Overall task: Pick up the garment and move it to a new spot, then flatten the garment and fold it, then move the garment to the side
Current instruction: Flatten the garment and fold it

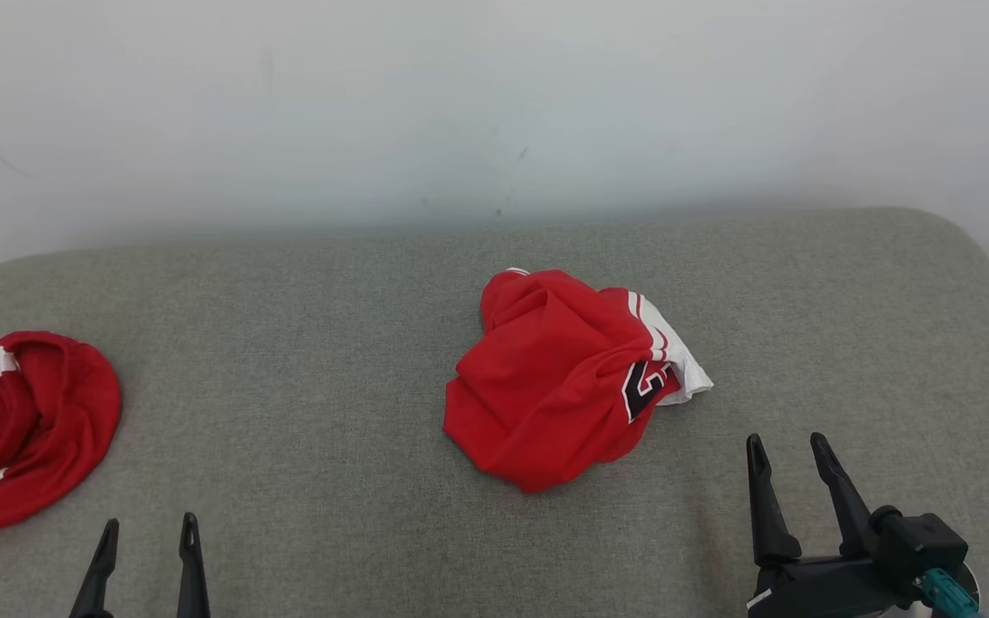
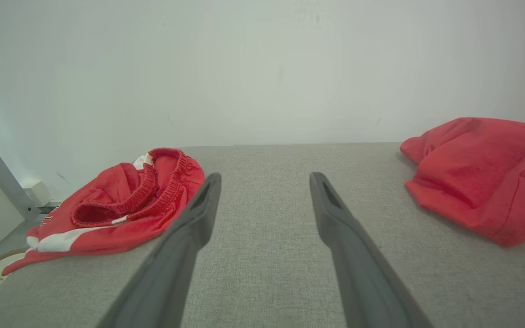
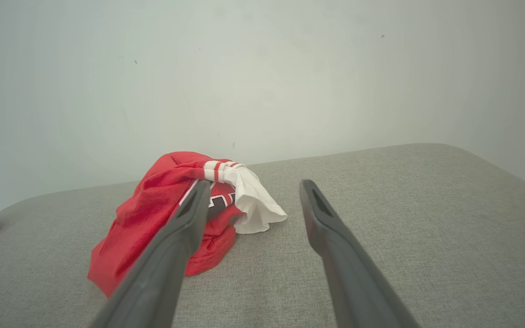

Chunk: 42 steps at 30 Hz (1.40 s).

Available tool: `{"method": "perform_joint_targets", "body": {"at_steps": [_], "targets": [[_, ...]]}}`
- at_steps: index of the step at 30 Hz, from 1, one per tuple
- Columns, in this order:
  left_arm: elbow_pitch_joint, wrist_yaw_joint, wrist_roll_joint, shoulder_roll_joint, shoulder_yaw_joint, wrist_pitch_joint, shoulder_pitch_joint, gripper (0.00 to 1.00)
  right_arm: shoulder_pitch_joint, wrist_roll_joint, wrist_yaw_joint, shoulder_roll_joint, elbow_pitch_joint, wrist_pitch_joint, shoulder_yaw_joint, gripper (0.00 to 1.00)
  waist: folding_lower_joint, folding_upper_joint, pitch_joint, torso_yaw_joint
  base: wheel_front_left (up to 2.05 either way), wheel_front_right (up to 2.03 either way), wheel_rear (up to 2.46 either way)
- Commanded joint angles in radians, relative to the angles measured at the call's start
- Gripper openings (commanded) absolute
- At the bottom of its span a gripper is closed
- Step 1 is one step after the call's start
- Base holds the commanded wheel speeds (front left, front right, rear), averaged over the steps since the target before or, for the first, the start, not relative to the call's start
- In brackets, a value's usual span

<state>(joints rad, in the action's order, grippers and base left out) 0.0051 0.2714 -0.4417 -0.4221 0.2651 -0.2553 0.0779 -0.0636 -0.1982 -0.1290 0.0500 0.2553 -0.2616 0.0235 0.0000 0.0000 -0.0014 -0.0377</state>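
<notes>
Lying crumpled near the centre of the padded table, the red jersey awaits pickup. The left gripper at 7 o'clock and the right gripper at 5 o'clock stand wide and empty. All steps appear undone.

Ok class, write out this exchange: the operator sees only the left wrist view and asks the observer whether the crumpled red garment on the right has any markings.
Observer: Yes. The head view shows that the garment has a black numeral and a white hem on its right side.
Operator: Is the other arm holding it?
Observer: No. The right end effector is open, short of the garment and to its right, touching nothing.
</notes>
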Motion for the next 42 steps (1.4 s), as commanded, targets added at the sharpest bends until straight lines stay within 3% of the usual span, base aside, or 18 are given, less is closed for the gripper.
{"method": "perform_joint_targets", "body": {"at_steps": [1, 29, 35, 42], "targets": [[0.001, -0.005, -0.011, -0.002, 0.0, -0.007, 0.006, 1.0, 0.002, 0.007, -0.003, 0.001, 0.002, -0.003, 0.0, 1.0, 0.0, 0.0, -0.001, 0.002, 0.0, 0.0, 0.0], [0.005, 0.002, -0.001, 0.0, 0.036, 0.006, -0.029, 1.0, -0.001, 0.003, -0.003, 0.001, 0.008, -0.003, 0.005, 1.0, 0.0, 0.0, 0.009, -0.004, 0.0, 0.0, 0.0], [-0.002, -0.046, 0.029, 0.008, 0.094, 0.04, -0.137, 1.0, -0.02, -0.004, -0.003, 0.001, 0.009, -0.003, 0.017, 1.0, 0.0, 0.0, 0.029, -0.024, 0.0, 0.0, 0.0], [0.073, -0.164, 0.064, 0.059, 0.204, 0.079, -0.363, 1.0, -0.05, -0.025, -0.003, 0.0, 0.013, -0.003, 0.043, 1.0, 0.0, 0.0, 0.071, -0.103, 0.0, 0.0, 0.0]]}}
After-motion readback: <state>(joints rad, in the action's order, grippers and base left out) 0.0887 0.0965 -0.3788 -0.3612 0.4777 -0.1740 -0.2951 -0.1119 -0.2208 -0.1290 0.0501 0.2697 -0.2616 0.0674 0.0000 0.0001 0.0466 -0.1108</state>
